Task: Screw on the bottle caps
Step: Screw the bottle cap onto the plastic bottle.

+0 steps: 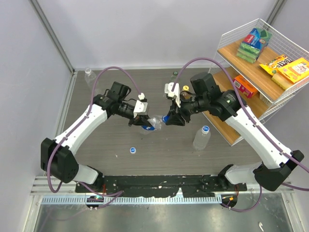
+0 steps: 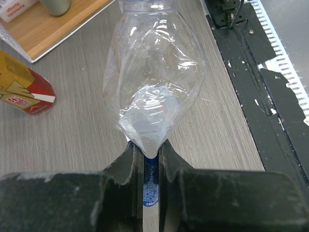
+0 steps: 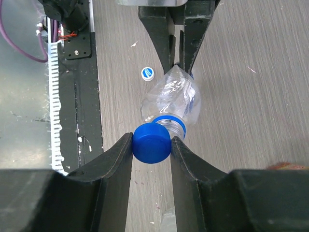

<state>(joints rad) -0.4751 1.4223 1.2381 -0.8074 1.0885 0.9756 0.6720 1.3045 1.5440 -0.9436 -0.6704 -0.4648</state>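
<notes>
My left gripper is shut on a clear, crushed bottle with a blue label and holds it above the table; its body shows large in the left wrist view. My right gripper is shut on a dark blue cap held at this bottle's threaded neck, slightly off its axis. A clear bottle with a white-and-blue cap stands right of centre. A loose white cap with a blue middle lies on the table and also shows in the right wrist view.
A clear bottle stands at the back left wall and another small one at the back centre. A wire-and-wood shelf with boxed snacks stands at the right. A red and yellow box lies near the shelf's lower board.
</notes>
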